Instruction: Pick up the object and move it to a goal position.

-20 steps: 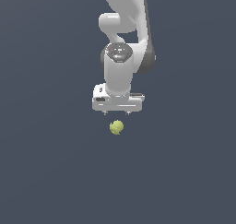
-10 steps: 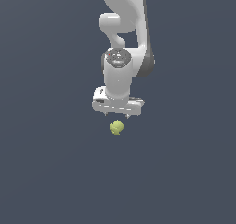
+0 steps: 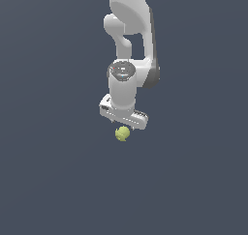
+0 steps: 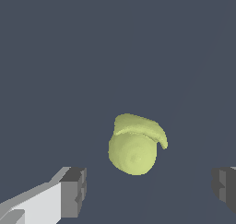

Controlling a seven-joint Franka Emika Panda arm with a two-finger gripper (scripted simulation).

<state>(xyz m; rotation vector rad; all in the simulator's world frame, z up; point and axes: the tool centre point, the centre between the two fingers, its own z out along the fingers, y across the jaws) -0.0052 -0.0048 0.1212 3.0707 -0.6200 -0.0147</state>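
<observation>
**Gripper poised over the ball, fingers spread for the grasp**

The small, lumpy, yellow-green ball (image 3: 122,133) is seen lying on the plain dark grey bench (image 3: 48,181), just below the white arm's gripper (image 3: 124,124) in the exterior view. In the wrist view the ball (image 4: 134,147) is framed between the two dark grey fingertip pads (image 4: 73,192), one on either side and each well clear of it, so the gripper (image 4: 150,191) is spread wide and nothing is held. This spacing is judged deliberate: the ball is narrower than the gap, and room is left for the pads to pass on both sides without nudging it.

The white wrist body (image 3: 126,86) is held almost vertical above the ball, which suits a straight descent. The pick-up is judged not yet made; a further lowering and a squeeze would be called for. Because the ball is round, it could roll if touched by one pad first. No goal marker can be made out in either view.
</observation>
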